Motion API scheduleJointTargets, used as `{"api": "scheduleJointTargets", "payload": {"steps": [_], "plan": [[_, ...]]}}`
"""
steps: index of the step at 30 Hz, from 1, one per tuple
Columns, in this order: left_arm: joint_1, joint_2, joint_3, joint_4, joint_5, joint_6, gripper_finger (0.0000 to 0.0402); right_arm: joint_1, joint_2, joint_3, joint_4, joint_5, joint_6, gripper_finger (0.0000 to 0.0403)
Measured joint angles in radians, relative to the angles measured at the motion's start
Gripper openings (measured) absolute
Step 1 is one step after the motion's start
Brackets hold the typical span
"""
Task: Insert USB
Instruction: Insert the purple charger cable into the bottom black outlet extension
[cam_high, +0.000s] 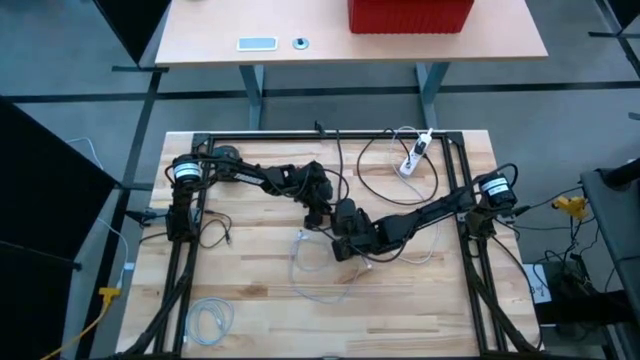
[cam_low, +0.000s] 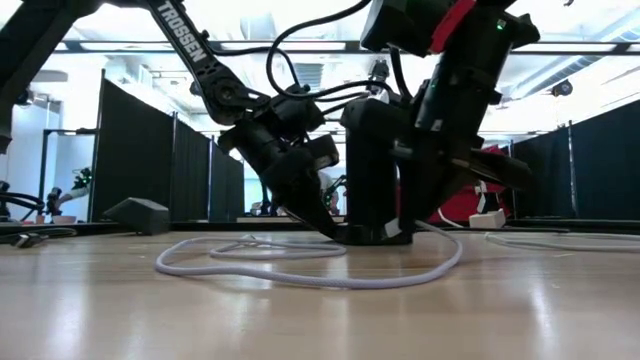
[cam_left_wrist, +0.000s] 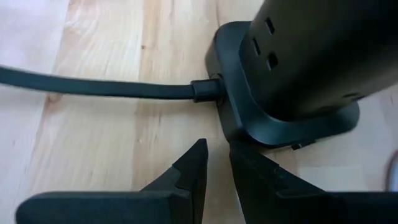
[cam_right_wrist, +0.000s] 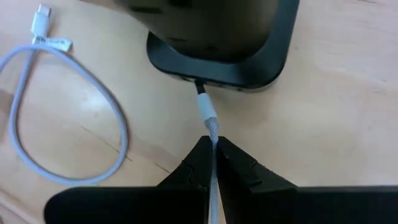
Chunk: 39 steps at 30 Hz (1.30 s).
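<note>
Right wrist view showed the right gripper (cam_right_wrist: 213, 144) pinching the white USB cable (cam_right_wrist: 209, 124) just behind its plug, already seated in the black power tower (cam_right_wrist: 217, 56), likely to steer it, while the left gripper (cam_left_wrist: 217, 163), fingers slightly apart, seemed to hold the base at its edge.

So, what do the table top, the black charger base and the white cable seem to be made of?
Table top: wood, pale, lightly glossy; grain lines and plank seams show.
Charger base: probably plastic, black, smooth matte, with moulded rounded edges.
White cable: a braided, fabric-like sleeve near the plug; the loop beyond looks like smooth plastic.
</note>
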Motion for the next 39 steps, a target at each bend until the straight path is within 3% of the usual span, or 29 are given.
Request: {"api": "scheduleJointTargets", "payload": {"steps": [11,25,30,34,39], "plan": [[-0.001,-0.012,0.000,-0.015,-0.043,-0.050,0.0064,0.023,-0.006,0.028,-0.010,0.033,0.021,0.0000],[0.000,-0.139,-0.002,-0.189,-0.042,0.127,0.0063,0.097,-0.273,0.052,-0.048,0.009,-0.194,0.0000],[0.000,-0.328,-0.002,-0.209,0.132,0.146,0.0063,0.069,-0.397,0.052,-0.052,0.025,-0.379,0.0000],[0.000,-0.472,-0.002,-0.089,0.319,0.057,0.0063,0.040,-0.458,0.053,-0.038,0.037,-0.481,0.0000],[-0.011,-0.553,-0.002,0.046,0.334,-0.041,0.0087,0.021,-0.462,0.115,-0.004,0.026,-0.624,0.0000]]}}
